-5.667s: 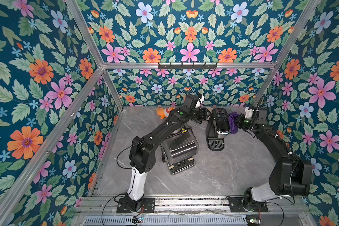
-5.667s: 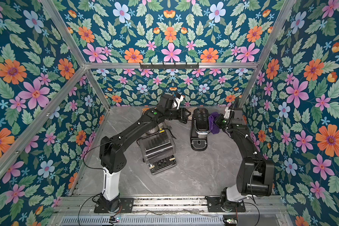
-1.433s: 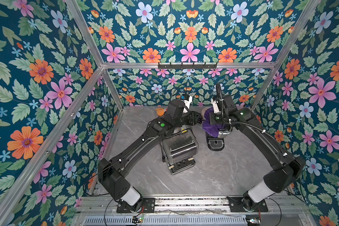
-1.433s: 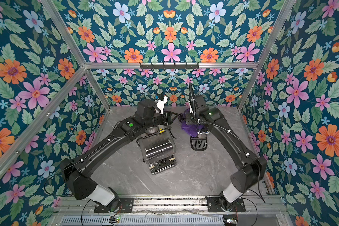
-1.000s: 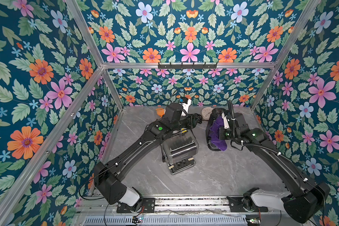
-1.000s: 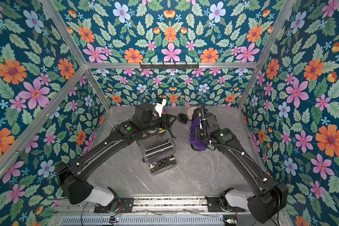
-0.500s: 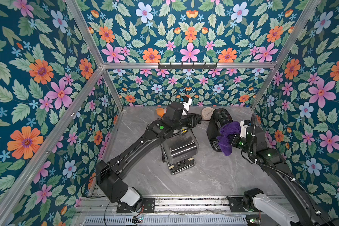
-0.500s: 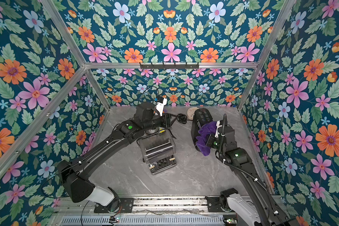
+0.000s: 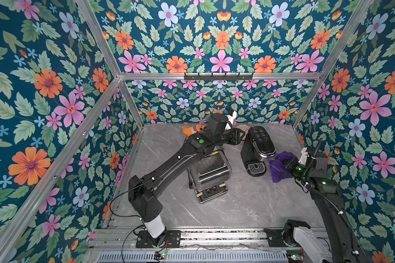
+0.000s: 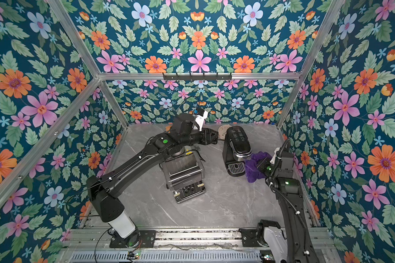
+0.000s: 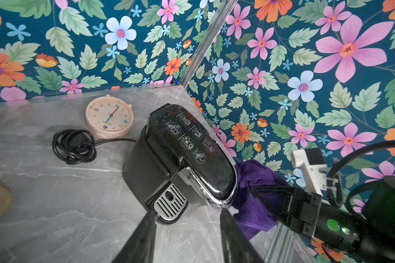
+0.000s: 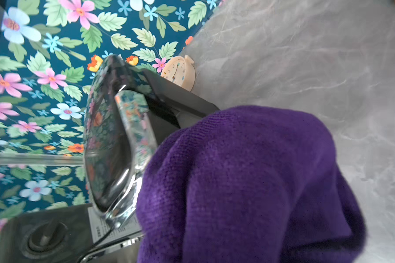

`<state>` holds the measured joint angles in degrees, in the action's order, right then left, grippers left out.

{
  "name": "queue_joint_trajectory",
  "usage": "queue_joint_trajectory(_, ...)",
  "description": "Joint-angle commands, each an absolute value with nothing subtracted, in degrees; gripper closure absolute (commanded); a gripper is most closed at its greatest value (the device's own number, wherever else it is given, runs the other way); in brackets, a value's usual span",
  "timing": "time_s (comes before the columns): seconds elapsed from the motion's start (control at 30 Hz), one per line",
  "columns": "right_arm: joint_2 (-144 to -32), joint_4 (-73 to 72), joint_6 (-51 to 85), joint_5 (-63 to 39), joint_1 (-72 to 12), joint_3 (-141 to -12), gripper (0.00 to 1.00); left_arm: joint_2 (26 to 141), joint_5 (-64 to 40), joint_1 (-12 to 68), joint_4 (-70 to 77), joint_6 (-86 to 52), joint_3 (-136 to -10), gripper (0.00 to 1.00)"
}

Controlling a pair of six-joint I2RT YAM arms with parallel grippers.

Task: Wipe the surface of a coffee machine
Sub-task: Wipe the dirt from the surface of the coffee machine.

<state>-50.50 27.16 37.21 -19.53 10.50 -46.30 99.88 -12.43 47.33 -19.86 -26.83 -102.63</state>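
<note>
The capsule coffee machine [image 9: 259, 145] stands toward the back right of the marble-look table [image 9: 237, 205], with its drip tray [image 9: 256, 168] facing the robot's base. The right gripper [image 9: 288, 165] is clamped on a bunched purple microfibre cloth [image 9: 278, 169]. The wad sits ahead of the fingers, so fabric rather than metal meets the plastic. The cloth lies against the machine's right flank near the front, just under the chrome-edged rim of the glossy button lid [image 11: 192, 145]. In the left wrist view it seems to touch that rim, though the contact line itself is hidden behind the lid. Its loose tail hangs in the air, well above the table. This sideways approach suits the side wall, which the lid overhangs.

The left gripper [image 9: 240, 138] hovers just beside the machine's rear left, jaws apart and holding nothing. It is probably placed there as a brace, so the light machine doesn't slide or turn under the wiping push. The power cord [image 11: 73, 145] lies coiled at the back next to a cream clock [image 11: 110, 119], clear of both arms.
</note>
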Motion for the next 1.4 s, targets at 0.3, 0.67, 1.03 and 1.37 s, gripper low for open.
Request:
queue_joint_trajectory(0.3, -65.8, 9.3, 39.8, -40.7, 17.8, -49.1, 1.0, 116.9, -7.2, 49.7, -27.1, -20.7, -121.4, 0.53)
queue_joint_trajectory(0.67, -75.5, 4.8, 39.4, -49.7, 20.2, -49.8, 1.0, 125.3, -2.3, 51.8, -27.1, -18.1, -126.6, 0.51)
queue_joint_trajectory(1.03, -79.5, 0.9, 41.3, -54.8, 20.0, -44.8, 1.0, 128.3, -2.3, 52.1, -26.8, -18.3, -126.5, 0.51)
queue_joint_trajectory(1.37, -76.8, 4.8, 40.7, -54.3, 20.1, -46.4, 1.0, 126.0, -3.0, 52.1, -25.3, -18.5, -122.6, 0.51)
